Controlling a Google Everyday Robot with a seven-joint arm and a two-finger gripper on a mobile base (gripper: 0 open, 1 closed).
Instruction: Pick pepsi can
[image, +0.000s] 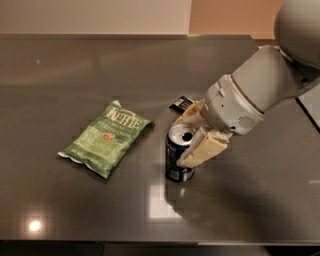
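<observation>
The pepsi can (174, 161) is dark blue with a silver top and stands upright on the dark table (75, 65), right of centre. My gripper (181, 142) reaches in from the right and its two cream fingers straddle the can. The near finger (199, 149) lies across the can's right front side. The far finger (191, 112) sits behind its rim. The fingers do not yet grip the can, which still rests on the table.
A green chip bag (106, 137) lies flat to the left of the can. A flat black wrapper (180, 104) lies just behind the gripper. The white arm (265, 85) comes in from the upper right. The table's front edge runs along the bottom.
</observation>
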